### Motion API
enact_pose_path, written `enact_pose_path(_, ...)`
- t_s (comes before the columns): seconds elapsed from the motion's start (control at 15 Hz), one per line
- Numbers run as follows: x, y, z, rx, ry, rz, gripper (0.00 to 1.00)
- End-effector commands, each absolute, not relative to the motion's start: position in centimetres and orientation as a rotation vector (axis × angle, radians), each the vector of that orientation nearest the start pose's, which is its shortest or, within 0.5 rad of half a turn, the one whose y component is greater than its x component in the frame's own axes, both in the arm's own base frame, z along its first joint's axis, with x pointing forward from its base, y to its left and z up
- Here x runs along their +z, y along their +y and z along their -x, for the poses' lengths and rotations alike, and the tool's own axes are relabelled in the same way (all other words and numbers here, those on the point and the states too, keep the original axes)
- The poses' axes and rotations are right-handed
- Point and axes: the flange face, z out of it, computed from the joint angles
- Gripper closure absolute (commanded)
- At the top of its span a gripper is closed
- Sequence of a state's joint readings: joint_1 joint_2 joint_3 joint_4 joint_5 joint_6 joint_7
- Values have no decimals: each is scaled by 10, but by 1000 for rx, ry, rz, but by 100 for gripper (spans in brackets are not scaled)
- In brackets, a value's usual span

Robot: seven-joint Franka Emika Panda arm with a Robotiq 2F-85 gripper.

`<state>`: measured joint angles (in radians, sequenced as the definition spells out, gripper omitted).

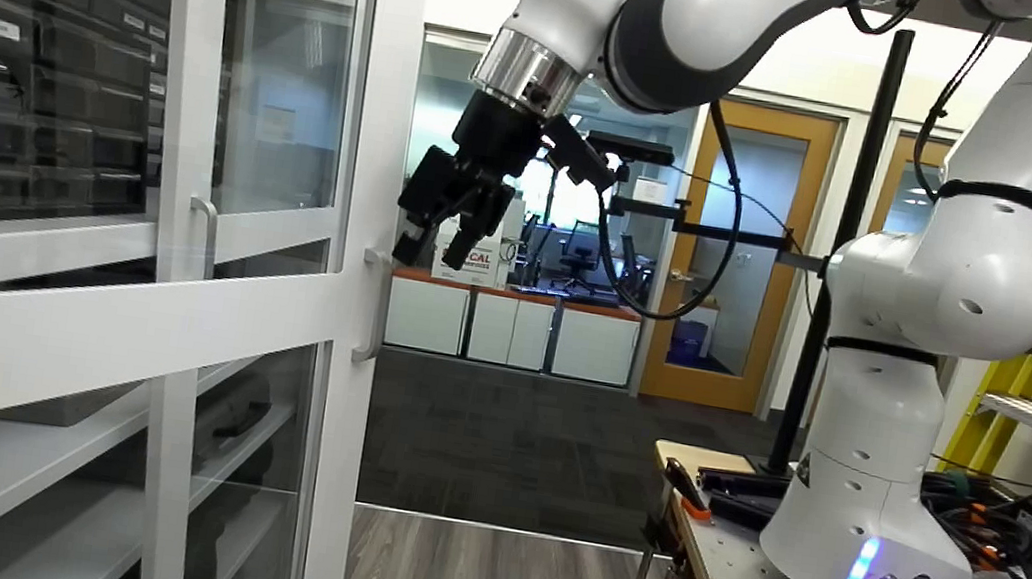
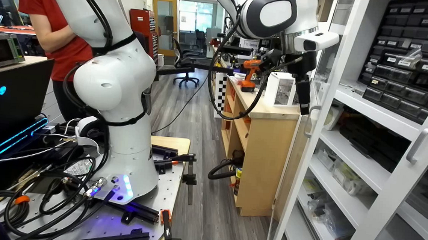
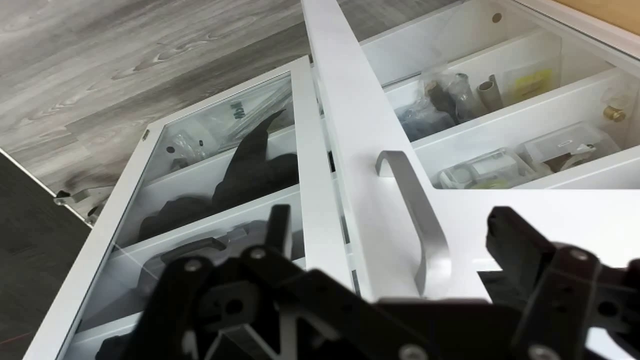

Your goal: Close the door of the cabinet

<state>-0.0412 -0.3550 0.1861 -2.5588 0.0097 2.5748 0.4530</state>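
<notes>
Gray plank floor lies left in the wrist view, while I hold the hand wide near the handle of the open cabinet door.

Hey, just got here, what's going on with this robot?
A robot arm holds its open pincer near the handle of a glass-paned cabinet door, presumably to close it. In the wrist view the handle appears between the spread fingers, not gripped; contact is hard to judge. The door stands open, shelves in view.
</notes>
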Motion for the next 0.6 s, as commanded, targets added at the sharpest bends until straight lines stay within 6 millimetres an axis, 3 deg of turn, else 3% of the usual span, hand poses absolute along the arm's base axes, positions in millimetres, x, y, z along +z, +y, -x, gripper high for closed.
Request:
enact_pose_path(0.0, 423, 79, -451, -617, 452, 2994, 0)
enact_pose_path(0.53, 407, 105, -461, -626, 336, 3038, 0)
